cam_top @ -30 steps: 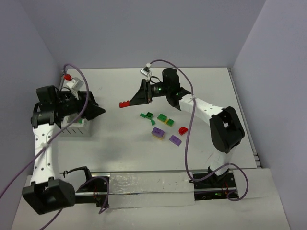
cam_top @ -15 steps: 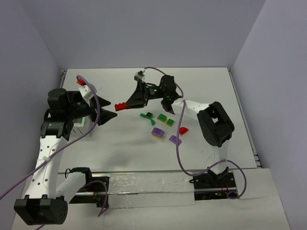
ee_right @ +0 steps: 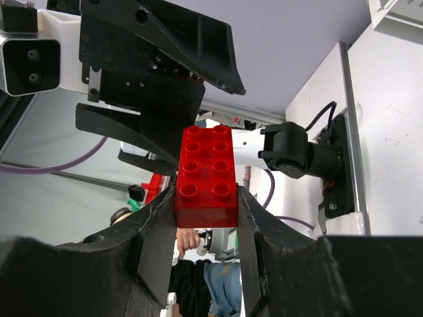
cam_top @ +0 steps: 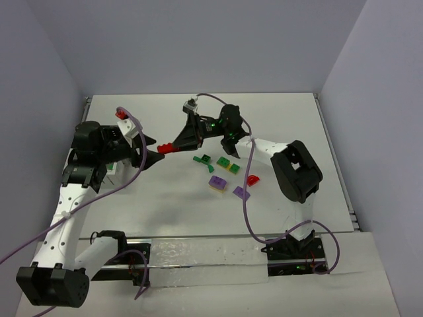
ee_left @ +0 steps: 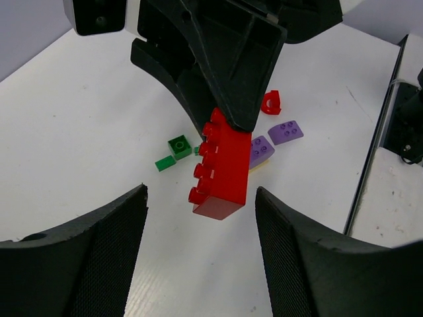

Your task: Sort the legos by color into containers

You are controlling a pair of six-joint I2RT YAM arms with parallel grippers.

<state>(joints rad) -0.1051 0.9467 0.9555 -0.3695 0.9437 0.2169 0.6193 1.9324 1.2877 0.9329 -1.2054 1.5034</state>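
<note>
**Mid-air hand-over above the white table.** The right gripper is clamped by both jaws on one end of a red two-by-four studded plastic brick. Most of the brick's length projects free, apparently so that a second grip can be taken. The left gripper faces it with jaws apart. In its wrist view the fingers bracket the free end, and no contact is visible.

The probable reason for the pass is that the white slatted box, of which only a corner shows, lies on the left arm's side.

Unsorted on the table:
- a green flat piece
- a green-on-yellow stack
- a purple-on-yellow stack
- a purple brick
- a red half-round
</note>
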